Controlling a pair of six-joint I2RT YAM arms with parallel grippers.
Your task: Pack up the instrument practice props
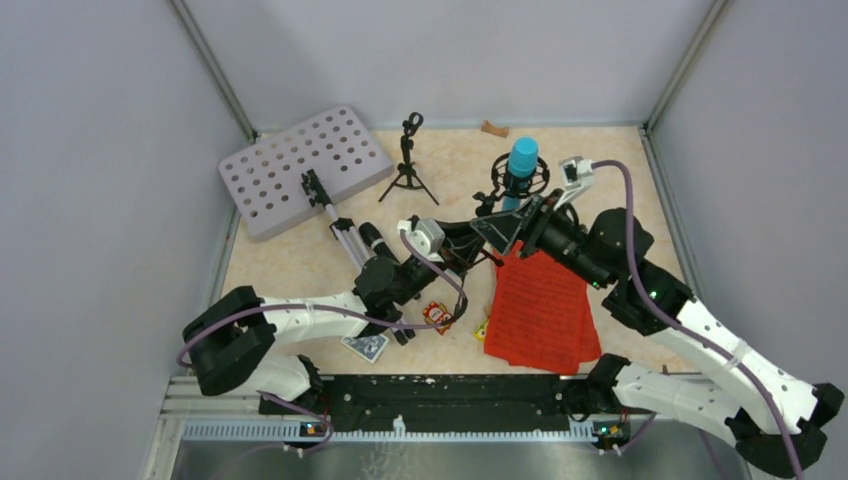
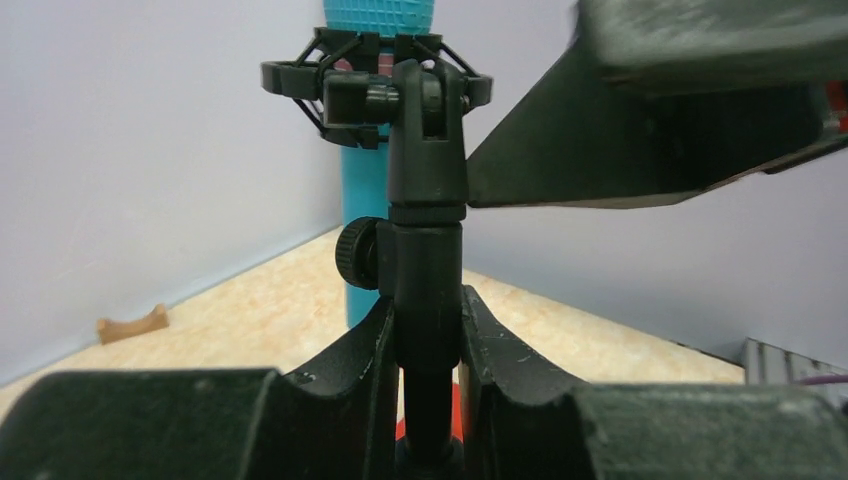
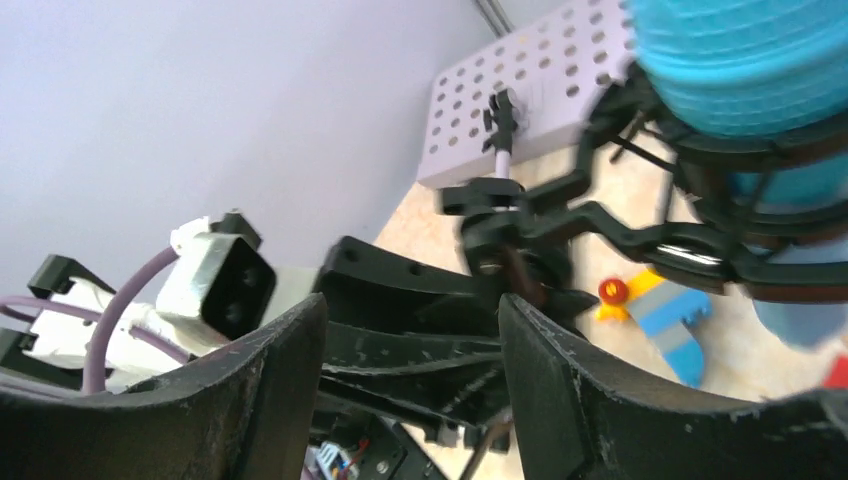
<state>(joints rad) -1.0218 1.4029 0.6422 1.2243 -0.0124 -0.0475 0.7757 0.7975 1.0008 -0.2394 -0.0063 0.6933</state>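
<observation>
A blue microphone [image 1: 521, 160] sits upright in a black shock mount on a small black mic tripod [image 2: 428, 200]. My left gripper [image 2: 428, 312] is shut on that tripod's post, just below the knob. My right gripper [image 3: 410, 335] is open with nothing in its jaws. It hovers right beside the left gripper [image 1: 480, 248], by the upper part of the stand, over the upper end of the red music sheets [image 1: 540, 310]. A second black mic tripod [image 1: 408, 160] stands empty at the back. The grey hole-punched music stand [image 1: 300, 165] lies at the back left, its silver legs [image 1: 347, 240] pointing toward my left arm.
Small toy blocks [image 1: 437, 315] and a blue-patterned card deck [image 1: 365, 347] lie near the front by my left arm. A small wooden piece [image 1: 494, 128] rests against the back wall. Grey walls enclose the table on three sides.
</observation>
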